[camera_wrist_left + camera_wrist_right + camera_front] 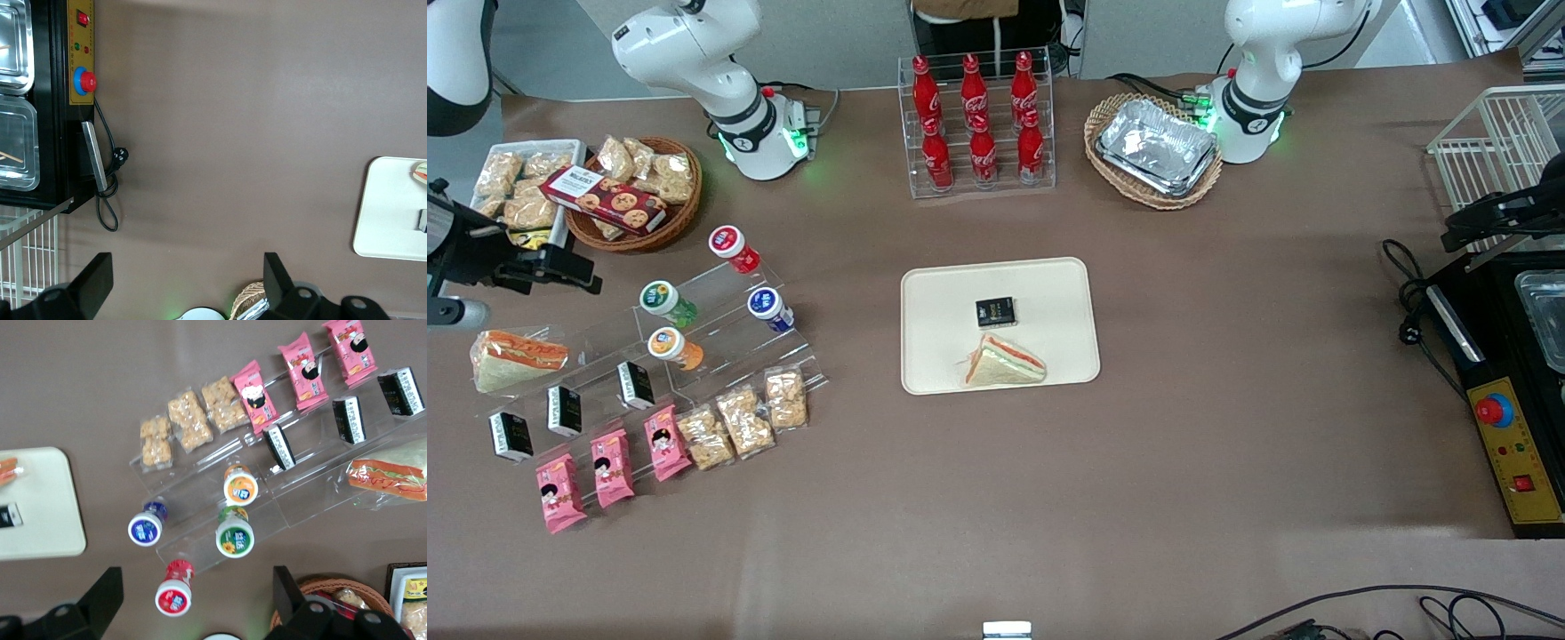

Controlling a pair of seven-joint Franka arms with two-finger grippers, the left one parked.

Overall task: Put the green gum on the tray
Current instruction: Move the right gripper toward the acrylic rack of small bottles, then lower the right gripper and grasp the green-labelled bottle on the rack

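The green gum point(667, 302) lies on the clear acrylic step stand point(720, 351), white lid toward the front camera. It also shows in the right wrist view point(235, 535), between the orange bottle and the stand's edge. The cream-beige tray point(1049, 293) lies at the table's middle and holds a small black box point(995, 312) and a wrapped sandwich point(1005, 363); its corner shows in the right wrist view point(47, 520). My right gripper point(574, 267) hangs high beside the stand at the working arm's end. It is open and empty point(197, 600), with the red-bodied bottle between its fingers' lines of sight.
On the stand are a red bottle point(734, 249), a blue bottle point(769, 308), an orange bottle point(674, 347), black boxes, pink packets, snack bags and a sandwich point(516, 358). A cola rack point(978, 124), a snack basket point(636, 191) and a basket of foil trays point(1156, 151) stand farther back.
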